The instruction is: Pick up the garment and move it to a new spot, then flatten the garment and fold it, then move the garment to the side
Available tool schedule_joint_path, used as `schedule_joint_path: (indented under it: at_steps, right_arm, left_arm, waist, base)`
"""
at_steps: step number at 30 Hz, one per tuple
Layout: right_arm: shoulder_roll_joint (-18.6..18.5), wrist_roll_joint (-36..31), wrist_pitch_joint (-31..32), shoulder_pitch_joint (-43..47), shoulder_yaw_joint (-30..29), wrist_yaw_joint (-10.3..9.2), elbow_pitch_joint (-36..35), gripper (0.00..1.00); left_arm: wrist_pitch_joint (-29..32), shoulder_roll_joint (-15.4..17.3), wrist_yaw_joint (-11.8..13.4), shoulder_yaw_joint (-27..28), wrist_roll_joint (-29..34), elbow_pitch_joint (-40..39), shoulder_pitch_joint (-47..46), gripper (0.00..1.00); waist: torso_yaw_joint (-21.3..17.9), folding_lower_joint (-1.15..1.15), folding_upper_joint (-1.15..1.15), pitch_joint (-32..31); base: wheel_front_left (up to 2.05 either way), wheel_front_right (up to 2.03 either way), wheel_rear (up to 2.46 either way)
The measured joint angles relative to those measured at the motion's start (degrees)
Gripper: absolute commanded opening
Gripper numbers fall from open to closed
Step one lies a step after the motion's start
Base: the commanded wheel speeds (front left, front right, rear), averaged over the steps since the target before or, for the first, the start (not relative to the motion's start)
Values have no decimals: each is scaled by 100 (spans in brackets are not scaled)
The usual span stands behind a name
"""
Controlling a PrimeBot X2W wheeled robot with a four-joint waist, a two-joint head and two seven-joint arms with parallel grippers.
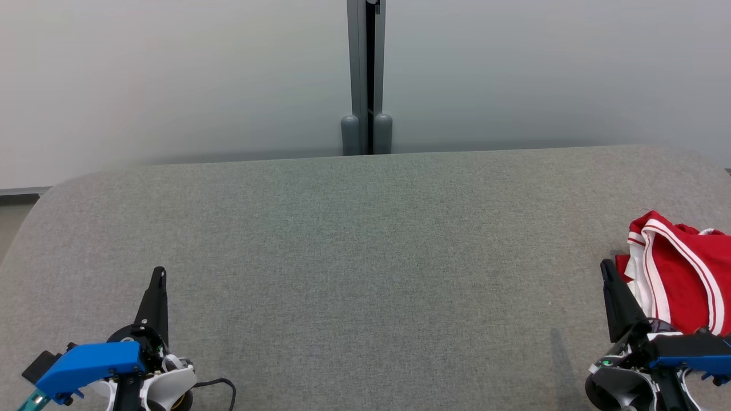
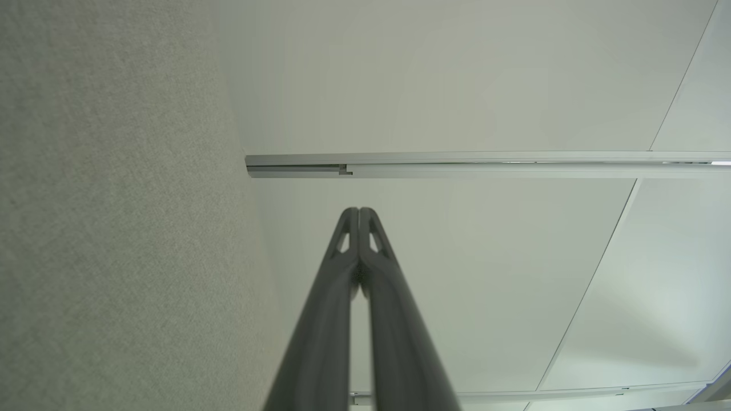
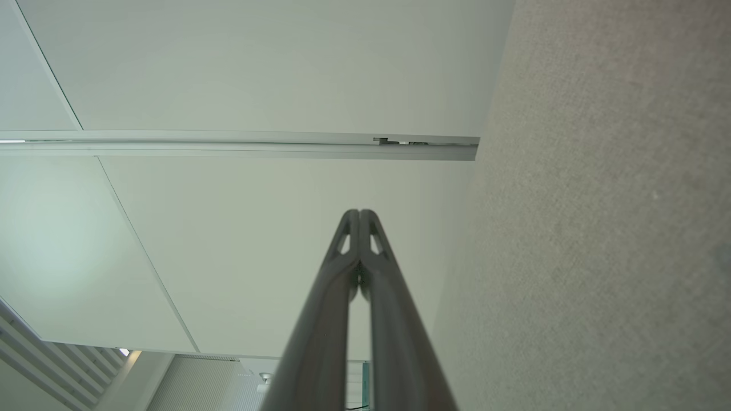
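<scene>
The garment (image 1: pixel 679 274), red with white stripes, lies crumpled at the right edge of the grey fabric-covered table (image 1: pixel 365 257) in the head view. My right gripper (image 1: pixel 605 269) sits just left of it at the lower right, fingers pressed together and holding nothing. Across the table at the lower left, my left gripper (image 1: pixel 160 273) is shut and empty too, far from the garment. The left wrist view has my left gripper (image 2: pixel 358 212) shut, pointing past the table toward the wall. In the right wrist view my right gripper (image 3: pixel 360 214) is shut the same way.
A pale wall with a grey vertical post (image 1: pixel 366 77) stands right behind the table's far edge. The table's corners are rounded. The broad grey surface runs between the two grippers, with floor (image 1: pixel 11 217) beyond the far left corner.
</scene>
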Motion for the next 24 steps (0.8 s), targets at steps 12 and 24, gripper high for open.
schedule_joint_path:
  at_steps: [12, 24]
  right_arm:
    - [0, 0, 0, 1, 0, 0, -1, 0]
    - [0, 0, 0, 1, 0, -1, -1, 0]
  left_arm:
    - [0, 0, 0, 0, 0, 0, -1, 0]
    - [0, 0, 0, 0, 0, 0, -1, 0]
  waist:
    - [0, 0, 0, 0]
    - [0, 0, 0, 0]
  base:
    - [0, 0, 0]
    - [0, 0, 0]
